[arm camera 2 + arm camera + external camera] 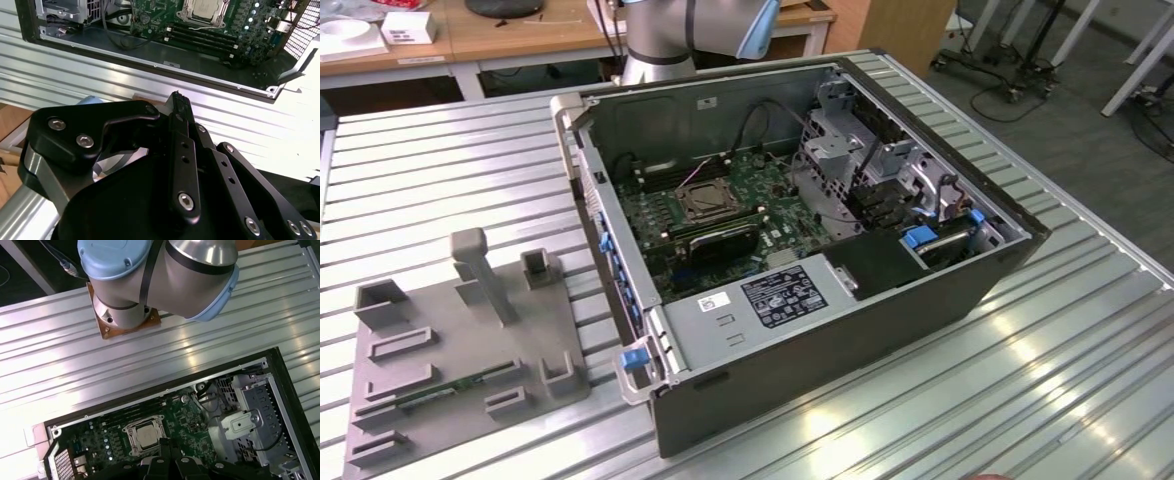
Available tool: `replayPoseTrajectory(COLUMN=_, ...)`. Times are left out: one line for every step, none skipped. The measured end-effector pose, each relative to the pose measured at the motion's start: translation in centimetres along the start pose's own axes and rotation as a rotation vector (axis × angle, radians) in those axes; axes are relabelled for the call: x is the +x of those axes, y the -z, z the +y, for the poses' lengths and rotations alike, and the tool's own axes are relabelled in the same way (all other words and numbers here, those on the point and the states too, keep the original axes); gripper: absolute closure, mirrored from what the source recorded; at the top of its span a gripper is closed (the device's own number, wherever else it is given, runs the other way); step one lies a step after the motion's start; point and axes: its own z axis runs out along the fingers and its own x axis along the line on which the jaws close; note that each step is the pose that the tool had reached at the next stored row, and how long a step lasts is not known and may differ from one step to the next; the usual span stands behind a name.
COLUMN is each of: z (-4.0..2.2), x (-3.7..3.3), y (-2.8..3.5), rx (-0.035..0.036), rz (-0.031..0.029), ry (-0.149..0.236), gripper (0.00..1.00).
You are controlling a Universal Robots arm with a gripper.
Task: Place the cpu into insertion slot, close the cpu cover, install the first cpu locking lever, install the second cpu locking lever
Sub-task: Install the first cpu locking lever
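The cpu (148, 437), a pale silvery-tan square, lies flat in the insertion slot (698, 201) on the green motherboard inside the open computer case. A silvery frame, the cpu cover (131, 431), lies flat around it. The chip and its frame also show in the second wrist view, cpu (205, 7). I cannot make out the locking levers. My black gripper (165, 442) hangs well above the board, near the socket in the first wrist view. Its fingers look shut together with nothing between them, gripper (178, 97).
The case (854, 330) lies on its side on a ribbed metal table (440, 170). Inside are a drive cage (854, 150), cables and a power supply (774, 295). A grey fixture (467, 340) with upright posts stands at the exterior view's left. The arm's base (125, 315) is behind the case.
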Motion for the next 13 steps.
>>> replayPoseTrajectory(z=-0.03, x=0.02, y=-0.18, rx=0.0, rz=0.0, ry=0.0, gripper=0.89)
replayPoseTrajectory(z=-0.06, x=0.03, y=-0.35, rx=0.0001, rz=0.0, ry=0.0, gripper=0.89)
replayPoseTrajectory(z=-0.1, x=0.05, y=-0.52, rx=0.0002, rz=0.0, ry=0.0, gripper=0.89)
replayPoseTrajectory(z=-0.13, x=0.06, y=-0.7, rx=0.0001, rz=0.0, ry=0.0, gripper=0.89)
replayPoseTrajectory(z=-0.16, x=0.08, y=-0.89, rx=0.0, rz=0.0, ry=0.0, gripper=0.89)
replayPoseTrajectory(z=-0.19, x=0.1, y=-1.07, rx=0.0001, rz=0.0, ry=0.0, gripper=0.89)
replayPoseTrajectory(z=-0.22, x=0.11, y=-1.24, rx=0.0001, rz=0.0, ry=0.0, gripper=0.89)
replayPoseTrajectory(z=-0.26, x=0.13, y=-1.42, rx=0.0001, rz=0.0, ry=0.0, gripper=0.89)
replayPoseTrajectory(z=-0.29, x=0.14, y=-1.59, rx=0.0001, rz=0.0, ry=0.0, gripper=0.89)
replayPoseTrajectory(z=-0.32, x=0.16, y=-1.77, rx=0.0001, rz=0.0, ry=0.0, gripper=0.89)
replayPoseTrajectory(z=-0.35, x=0.18, y=-1.96, rx=0.0001, rz=0.0, ry=0.0, gripper=0.89)
replayPoseTrajectory(z=-0.39, x=0.19, y=-2.14, rx=0.0, rz=0.0, ry=0.0, gripper=0.89)
replayPoseTrajectory(z=-0.42, x=0.21, y=-2.32, rx=0.0, rz=0.0, ry=0.0, gripper=0.89)
